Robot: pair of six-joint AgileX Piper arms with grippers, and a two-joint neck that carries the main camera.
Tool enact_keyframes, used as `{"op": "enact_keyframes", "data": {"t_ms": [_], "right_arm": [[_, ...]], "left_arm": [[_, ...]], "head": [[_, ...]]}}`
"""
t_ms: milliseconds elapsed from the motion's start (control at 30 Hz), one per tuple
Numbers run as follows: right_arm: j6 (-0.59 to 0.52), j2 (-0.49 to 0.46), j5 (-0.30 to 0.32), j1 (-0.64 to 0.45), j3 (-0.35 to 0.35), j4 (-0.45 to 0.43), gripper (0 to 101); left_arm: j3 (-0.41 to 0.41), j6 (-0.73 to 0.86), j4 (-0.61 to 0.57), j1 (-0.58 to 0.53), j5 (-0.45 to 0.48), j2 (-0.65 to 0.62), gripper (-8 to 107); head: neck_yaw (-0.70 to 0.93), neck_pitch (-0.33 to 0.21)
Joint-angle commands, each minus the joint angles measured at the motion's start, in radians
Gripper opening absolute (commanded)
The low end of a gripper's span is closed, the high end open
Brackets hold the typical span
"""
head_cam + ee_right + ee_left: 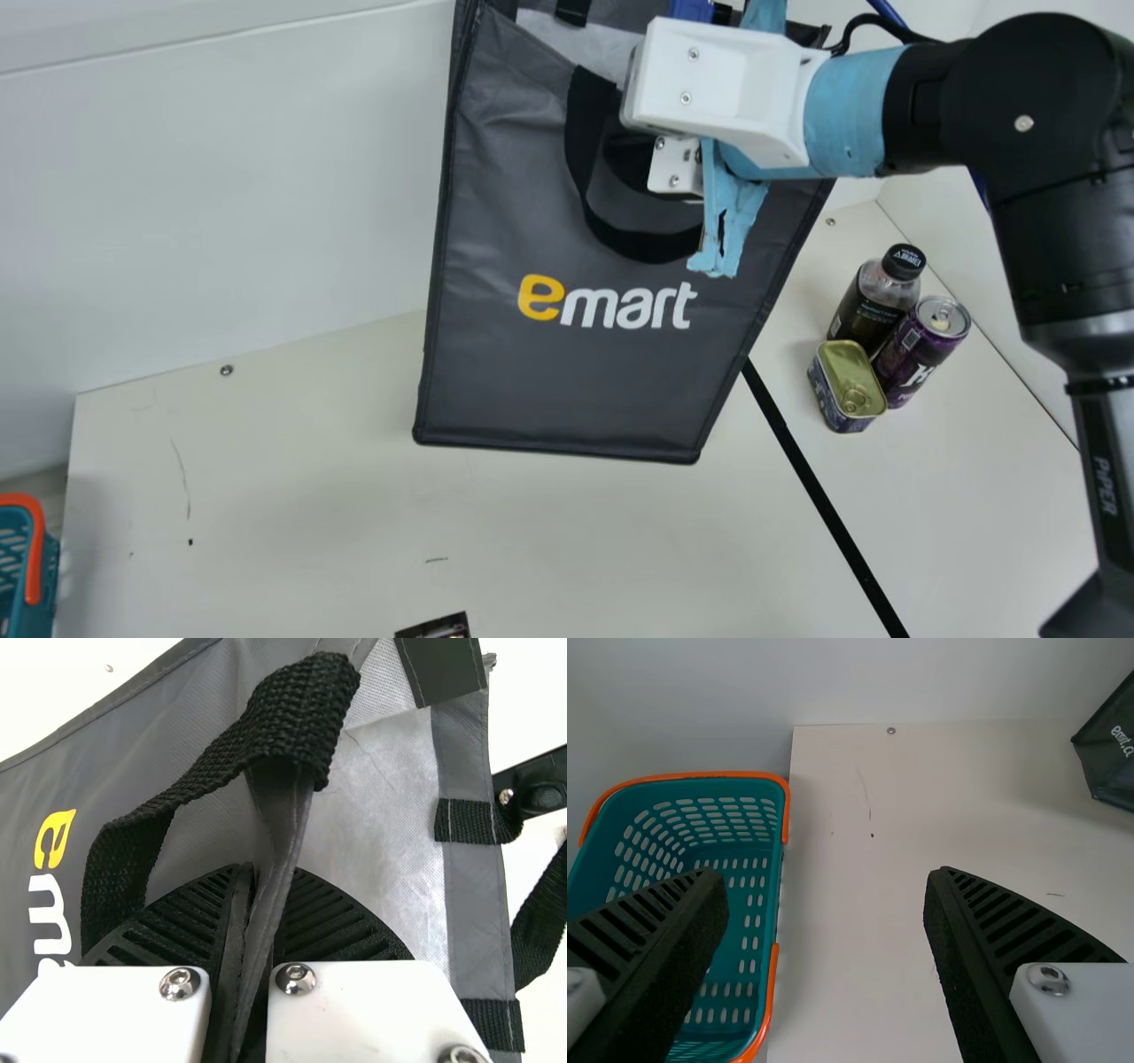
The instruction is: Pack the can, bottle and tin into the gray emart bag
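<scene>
1. The right gripper [633,159] is clamping its fingers together on the gray fabric edge of the emart bag [549,381]; a black handle [292,718] is looping up just beyond the fingertips.
2. The bag is presenting its front panel to the main view, with "emart" reading across it below the right fingers, the first letter showing in yellow and the rest in white. In the right wrist view, part of that lettering is lying beside the fingers, and the bag's pale inner lining [390,824] is showing beyond them.
3. The bottle [868,310], can [920,350] and tin [849,385] are standing close together on the worktop [310,496], outside the bag, lower and farther right than the right fingers in the main view. The bottle is wearing a black cap and a dark label; the can is showing white marks on purple; the tin is showing a gold pull-tab lid above a printed side.
4. The left gripper [827,879] is holding its fingers wide apart, with nothing between them being gripped. A teal basket [771,895] with orange handles is sitting partly behind one of these fingers, beside the worktop.
5. A black strip [824,483] is running along the worktop below the right fingers, and a small dark printed item [438,627] is lying at the main view's bottom edge.
</scene>
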Motion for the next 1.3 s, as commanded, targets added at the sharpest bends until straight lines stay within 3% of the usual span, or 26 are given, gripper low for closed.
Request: {"op": "enact_keyframes", "data": {"t_ms": [0,1267], "right_arm": [[0.004,-0.018,0.0,0.005,0.016,-0.005,0],[0.111,-0.276,0.0,0.189,0.286,-0.13,0]], "left_arm": [[0.0,0.0,0.0,0.0,0.0,0.0,90],[0.0,0.0,0.0,0.0,0.0,0.0,90]], "head": [[-0.002,-0.023],[-0.002,-0.023]]}}
